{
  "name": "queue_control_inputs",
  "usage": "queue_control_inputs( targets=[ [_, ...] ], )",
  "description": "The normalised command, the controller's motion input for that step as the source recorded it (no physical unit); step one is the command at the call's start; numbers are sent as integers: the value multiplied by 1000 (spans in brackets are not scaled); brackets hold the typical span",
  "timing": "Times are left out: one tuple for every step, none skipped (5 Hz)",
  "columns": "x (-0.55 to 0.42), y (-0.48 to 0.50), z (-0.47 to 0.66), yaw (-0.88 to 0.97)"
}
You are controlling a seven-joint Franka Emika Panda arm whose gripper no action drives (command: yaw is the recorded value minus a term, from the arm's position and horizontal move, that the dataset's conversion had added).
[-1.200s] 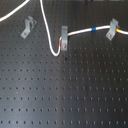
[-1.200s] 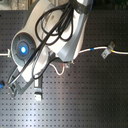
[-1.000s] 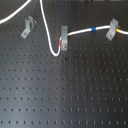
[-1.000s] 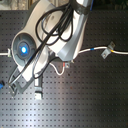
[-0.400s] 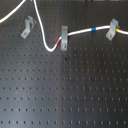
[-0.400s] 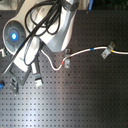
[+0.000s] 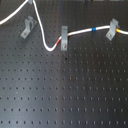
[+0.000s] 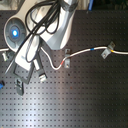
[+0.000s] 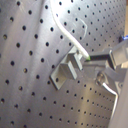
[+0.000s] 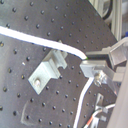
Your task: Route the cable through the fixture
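Note:
The white cable [image 7: 46, 42] runs from the first exterior view's left edge up to the top edge. It then drops past the slanted grey fixture [image 7: 27, 28] and loops to the upright clip [image 7: 64, 38]. In both wrist views my gripper [image 10: 91, 64] [image 9: 94, 59] is shut on the cable [image 10: 30, 39] right beside the fixture [image 10: 47, 71] [image 9: 66, 74]. The cord is held up above the fixture, and it does not sit in the slot. In the second exterior view the arm [image 8: 47, 35] hides the fixture and the fingers.
Past the upright clip the cable carries a blue band [image 7: 95, 31] and reaches a third clip [image 7: 112, 29] by a yellow-orange band [image 7: 118, 30]. Everything sits on a black perforated board [image 7: 65, 90]. A red band [image 8: 64, 62] shows at the upright clip.
The arm has moved down and to the second exterior view's left. The held stretch of cable has shifted toward the first exterior view's left, by the left clip.

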Motion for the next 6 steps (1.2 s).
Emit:
queue_control_inputs(
  targets=[
    [-288, 130, 445, -760],
    [-339, 171, 467, -323],
    [-419, 176, 327, -34],
    [-270, 243, 326, 0],
    [-195, 279, 408, 0],
    [-135, 135, 591, 0]
  ],
)
